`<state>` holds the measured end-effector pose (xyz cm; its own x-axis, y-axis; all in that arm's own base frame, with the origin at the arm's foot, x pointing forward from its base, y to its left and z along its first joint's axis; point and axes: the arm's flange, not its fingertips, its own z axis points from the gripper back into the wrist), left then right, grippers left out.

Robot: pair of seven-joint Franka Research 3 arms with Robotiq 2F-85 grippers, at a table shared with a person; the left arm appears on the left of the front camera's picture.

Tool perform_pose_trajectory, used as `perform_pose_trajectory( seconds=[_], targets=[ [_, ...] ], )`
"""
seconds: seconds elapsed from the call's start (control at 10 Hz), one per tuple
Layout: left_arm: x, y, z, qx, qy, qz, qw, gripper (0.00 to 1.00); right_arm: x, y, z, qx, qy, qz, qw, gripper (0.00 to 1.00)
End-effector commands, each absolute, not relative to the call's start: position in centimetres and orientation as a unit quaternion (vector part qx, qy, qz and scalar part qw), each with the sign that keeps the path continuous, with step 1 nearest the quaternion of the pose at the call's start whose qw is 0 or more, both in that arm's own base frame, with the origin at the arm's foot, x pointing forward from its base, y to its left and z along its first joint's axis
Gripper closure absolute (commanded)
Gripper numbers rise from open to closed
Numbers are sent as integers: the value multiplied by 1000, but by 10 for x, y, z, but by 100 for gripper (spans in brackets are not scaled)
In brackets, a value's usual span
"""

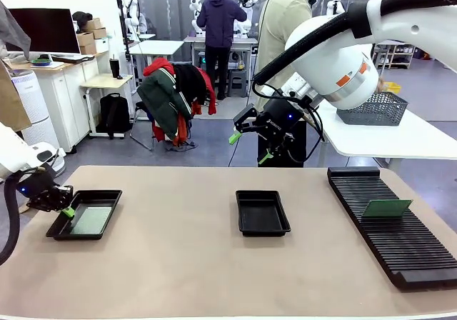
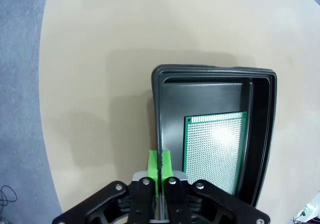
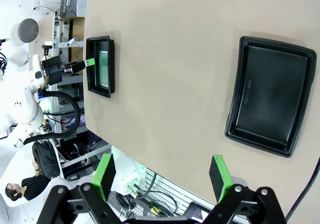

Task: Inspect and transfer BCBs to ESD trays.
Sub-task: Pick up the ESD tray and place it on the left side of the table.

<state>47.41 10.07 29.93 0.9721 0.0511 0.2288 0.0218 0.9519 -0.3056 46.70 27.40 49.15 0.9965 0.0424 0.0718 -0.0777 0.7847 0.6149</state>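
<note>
One black ESD tray [image 1: 107,196] lies at the table's left with a green BCB [image 1: 91,221] flat on its floor. In the left wrist view that BCB [image 2: 215,149] rests inside the tray [image 2: 160,109]. My left gripper [image 1: 68,211] is shut on the tray's rim, its green pads [image 2: 159,165] pinching the side wall between them. A second ESD tray [image 1: 262,212] sits empty at the table's middle. Another BCB [image 1: 386,208] stands tilted in the black slotted rack [image 1: 400,241] on the right. My right gripper [image 1: 250,147] hangs open high above the far middle, and the empty tray [image 3: 270,94] lies below it.
A person stands at the far side behind my right arm. A grey mesh basket [image 1: 377,109] sits on a white side table at the right. The table's front edge runs along the bottom of the front view.
</note>
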Motion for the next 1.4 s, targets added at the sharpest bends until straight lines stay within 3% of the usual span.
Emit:
perform_pose_trajectory(
  seconds=[0.0, 0.3, 1.3],
  targets=[
    [475, 102, 300, -155, -115, 5, 981, 97, 469, 277, 492, 314, -32, 21, 949, 0],
    [475, 102, 300, -155, -115, 5, 981, 97, 469, 277, 492, 314, -32, 21, 949, 0],
    [466, 86, 341, -65, -123, -4, 990, 6, 469, 277, 492, 314, -32, 21, 949, 0]
  ],
)
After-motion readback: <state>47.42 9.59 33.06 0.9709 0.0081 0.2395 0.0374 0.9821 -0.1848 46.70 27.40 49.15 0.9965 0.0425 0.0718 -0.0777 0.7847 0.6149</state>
